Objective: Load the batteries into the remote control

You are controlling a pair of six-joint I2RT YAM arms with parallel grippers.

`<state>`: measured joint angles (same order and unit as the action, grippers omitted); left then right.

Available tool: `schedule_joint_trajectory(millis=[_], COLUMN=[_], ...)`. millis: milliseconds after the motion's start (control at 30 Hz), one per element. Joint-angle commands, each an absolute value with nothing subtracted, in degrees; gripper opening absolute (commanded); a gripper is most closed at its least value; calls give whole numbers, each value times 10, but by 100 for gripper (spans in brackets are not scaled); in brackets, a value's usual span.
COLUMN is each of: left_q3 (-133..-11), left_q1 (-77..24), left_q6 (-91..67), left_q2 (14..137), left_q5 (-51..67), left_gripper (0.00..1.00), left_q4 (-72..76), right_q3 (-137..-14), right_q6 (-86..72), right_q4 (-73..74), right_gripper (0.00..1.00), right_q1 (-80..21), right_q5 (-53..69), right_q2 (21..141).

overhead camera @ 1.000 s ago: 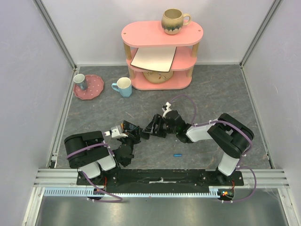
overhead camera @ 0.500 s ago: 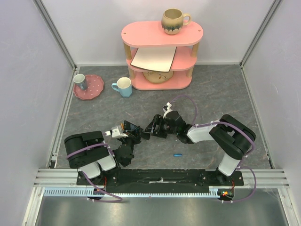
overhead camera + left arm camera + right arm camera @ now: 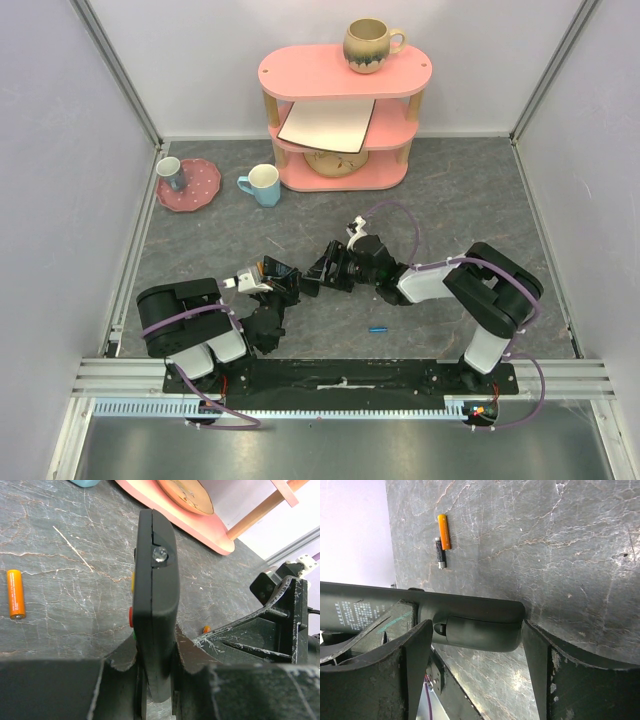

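Currently, the slim black plastic remote control (image 3: 156, 580) is held on edge between the two grippers, near the middle of the grey marbled tabletop (image 3: 75, 540). The left gripper (image 3: 156, 656) is clamped on the broad faces of the remote control at its near end. Coloured buttons are seen along its left edge in the left wrist view. The right gripper (image 3: 476, 635) is set with its fingers (image 3: 415, 660) wide apart. The rounded body of the remote control fills the gap, and both fingers are pressed against it.

A red-orange cylindrical battery (image 3: 443, 531) is laid flat on the tabletop, with a dark cylindrical battery (image 3: 440, 553) just beside it. A small blue cylindrical battery (image 3: 378, 328) is laid well apart from these, between the right gripper and the near table edge.
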<state>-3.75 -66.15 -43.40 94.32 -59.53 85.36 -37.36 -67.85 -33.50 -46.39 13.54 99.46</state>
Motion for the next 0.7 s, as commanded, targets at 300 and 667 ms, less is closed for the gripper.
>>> schedule_joint_trajectory(millis=[300, 667], left_q3=[18, 17], left_q1=[-671, -671], left_q6=[-392, -388], left_q2=[959, 958], left_q5=[-587, -587], left_gripper=[2, 2], left_q4=[926, 926], right_q3=[-374, -380], right_q6=[-678, -671], right_q4=[-356, -338], right_gripper=[77, 71], right_q1=[-467, -467], right_q5=[148, 153], right_q2=[1016, 1028])
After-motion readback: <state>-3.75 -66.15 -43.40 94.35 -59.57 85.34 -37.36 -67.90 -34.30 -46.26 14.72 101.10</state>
